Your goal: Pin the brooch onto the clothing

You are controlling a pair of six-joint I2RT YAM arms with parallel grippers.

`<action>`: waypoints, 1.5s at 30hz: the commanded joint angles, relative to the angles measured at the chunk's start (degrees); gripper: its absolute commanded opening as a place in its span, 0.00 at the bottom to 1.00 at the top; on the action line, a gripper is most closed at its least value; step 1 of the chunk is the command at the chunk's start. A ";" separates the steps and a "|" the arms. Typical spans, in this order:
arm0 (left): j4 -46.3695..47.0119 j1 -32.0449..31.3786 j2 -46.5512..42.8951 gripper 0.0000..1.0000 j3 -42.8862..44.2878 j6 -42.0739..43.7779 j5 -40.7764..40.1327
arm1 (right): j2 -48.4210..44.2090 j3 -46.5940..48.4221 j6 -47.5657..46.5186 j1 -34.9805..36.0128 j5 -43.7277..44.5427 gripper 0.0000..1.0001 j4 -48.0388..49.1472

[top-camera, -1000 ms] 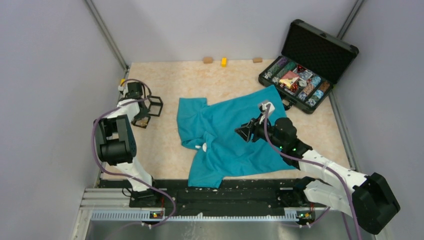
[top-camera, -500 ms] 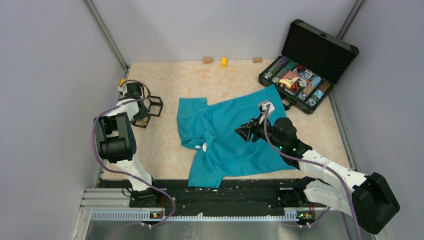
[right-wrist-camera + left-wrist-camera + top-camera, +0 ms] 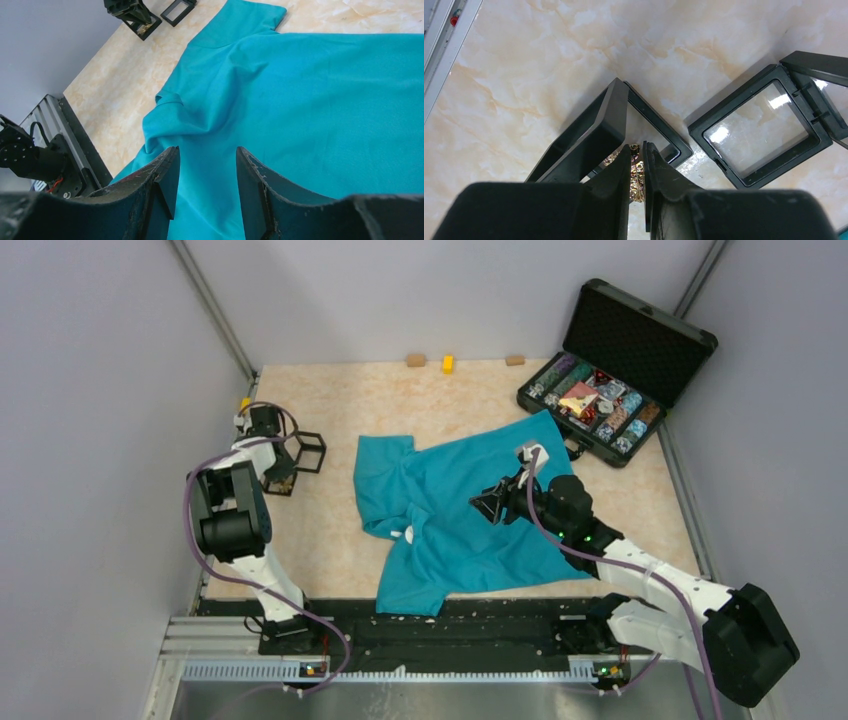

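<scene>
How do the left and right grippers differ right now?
Grip: the left gripper is nearly closed on the brooch; the right gripper is open and holds nothing.
Place: the left gripper is at the small black display box near the left edge of the table; the right gripper is over the teal T-shirt, mid-table.
Shared: both are black and two-fingered.

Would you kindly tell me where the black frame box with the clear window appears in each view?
Top external: black frame box at left, just left of the T-shirt.
Left wrist: right of centre.
Right wrist: at the top edge, left of centre.
Shared landmark: the second black frame box just beside it.
</scene>
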 commanded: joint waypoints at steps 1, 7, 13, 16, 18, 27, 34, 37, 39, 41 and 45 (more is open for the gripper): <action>1.34 0.71 0.67 0.17 1.97 0.61 0.61 | 0.27 -0.23 -1.05 -0.57 0.31 0.47 2.98; 1.73 0.71 -1.12 0.07 1.31 0.31 0.92 | 0.20 -0.14 -1.12 -0.57 0.61 0.47 2.81; 2.54 0.51 -6.02 0.00 -0.43 -0.17 2.42 | 0.22 0.12 -1.00 -0.57 0.92 0.47 2.80; 3.07 -0.12 -9.41 0.00 -1.61 -0.42 2.89 | 0.48 0.42 -0.97 -0.57 0.89 0.47 2.71; 3.09 -0.52 -11.32 0.00 -2.31 -0.84 3.44 | 0.85 0.84 -0.78 -0.57 0.86 0.47 2.71; 3.37 -10.02 -22.04 0.00 -4.86 -3.54 6.37 | 4.47 3.34 3.44 -0.57 -1.00 0.46 4.98; 8.54 -25.16 -34.67 0.00 -12.15 -14.17 7.54 | 12.41 7.22 11.59 0.81 -4.15 0.50 11.75; 12.66 -30.56 -39.17 0.00 -16.51 -19.47 7.00 | 15.68 9.74 14.42 1.39 -5.85 0.50 12.92; 14.75 -34.17 -41.46 0.00 -18.72 -22.40 5.75 | 17.06 11.44 15.44 1.86 -6.39 0.50 12.83; 16.38 -37.40 -43.02 0.00 -20.37 -24.59 4.58 | 18.08 13.22 16.05 2.41 -6.77 0.50 12.47; 17.91 -42.53 -44.58 0.00 -21.98 -27.25 2.68 | 19.38 16.49 16.84 3.60 -7.16 0.50 11.63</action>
